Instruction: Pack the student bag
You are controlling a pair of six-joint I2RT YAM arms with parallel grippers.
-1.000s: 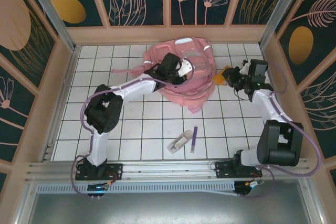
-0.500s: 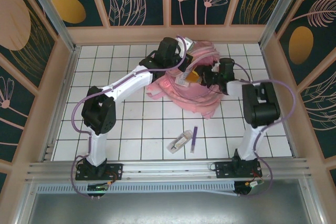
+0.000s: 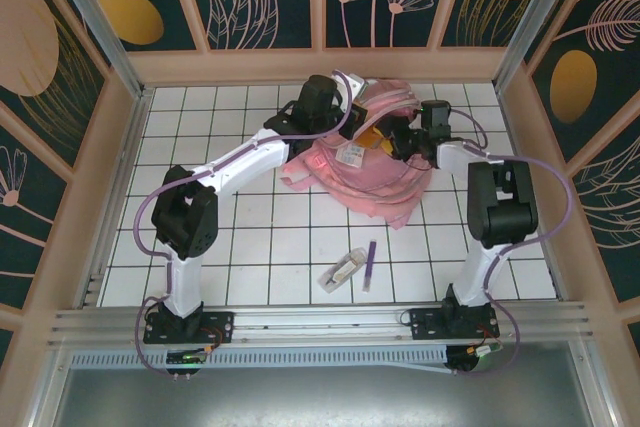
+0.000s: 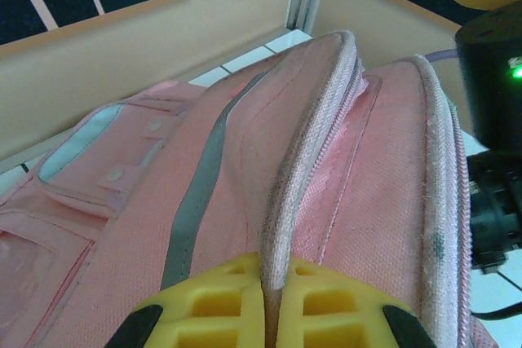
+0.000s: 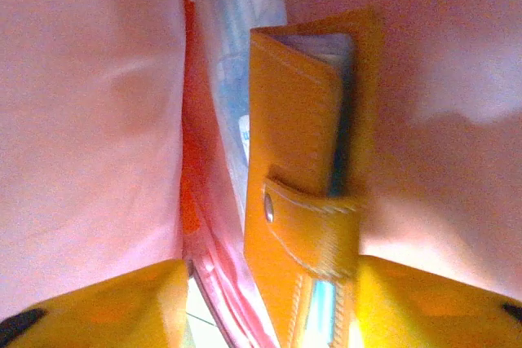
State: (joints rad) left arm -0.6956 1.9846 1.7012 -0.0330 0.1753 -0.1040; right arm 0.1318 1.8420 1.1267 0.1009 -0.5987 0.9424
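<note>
While my left pincer [image 4: 269, 309] clamps the zipper rim of the student bag [image 3: 372, 192], far across the worktop [image 3: 250, 247], my right pincer [image 5: 269, 315] straddles an orange wallet [image 5: 298, 201] inside, grip unclear; purple pen [image 3: 369, 265] and clear packet [image 3: 341, 271] lie unpacked.

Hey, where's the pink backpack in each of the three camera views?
Top external: backpack at the table's far middle.
Left wrist: backpack across the frame, zipper edge pinched between yellow fingers.
Right wrist: pink backpack fabric either side of the orange wallet.
Shared landmark: the wallet, orange speck at the backpack's opening from above.
</note>
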